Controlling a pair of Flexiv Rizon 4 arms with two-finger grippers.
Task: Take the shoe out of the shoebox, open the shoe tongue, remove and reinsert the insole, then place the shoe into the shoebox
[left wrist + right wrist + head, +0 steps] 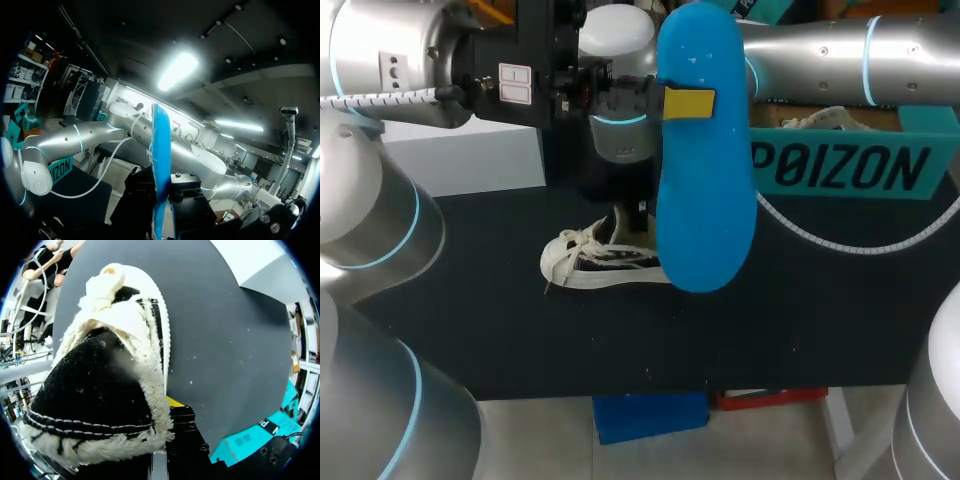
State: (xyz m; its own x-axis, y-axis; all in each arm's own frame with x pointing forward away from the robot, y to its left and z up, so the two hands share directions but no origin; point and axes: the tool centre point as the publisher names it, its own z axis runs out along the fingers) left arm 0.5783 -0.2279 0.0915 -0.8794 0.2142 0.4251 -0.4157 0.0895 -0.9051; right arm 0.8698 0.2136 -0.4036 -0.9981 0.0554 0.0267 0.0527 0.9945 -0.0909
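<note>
Left fingers (688, 102) clenched on blue insole (705, 190), which is held upright above the worktop (800, 320). Shoe (590, 262) on worktop beneath, toe leftward. Right arm (820, 50) ends at the shoe's heel; cannot tell its grip. Shoebox (850, 170) at rear right.

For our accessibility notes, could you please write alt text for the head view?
A bright blue foam insole is held upright above the black table by the left gripper, a yellow tip across its upper part. Partly hidden behind it, a white-and-black lace-up shoe sits on the table, a teal shoebox at the right.
</note>
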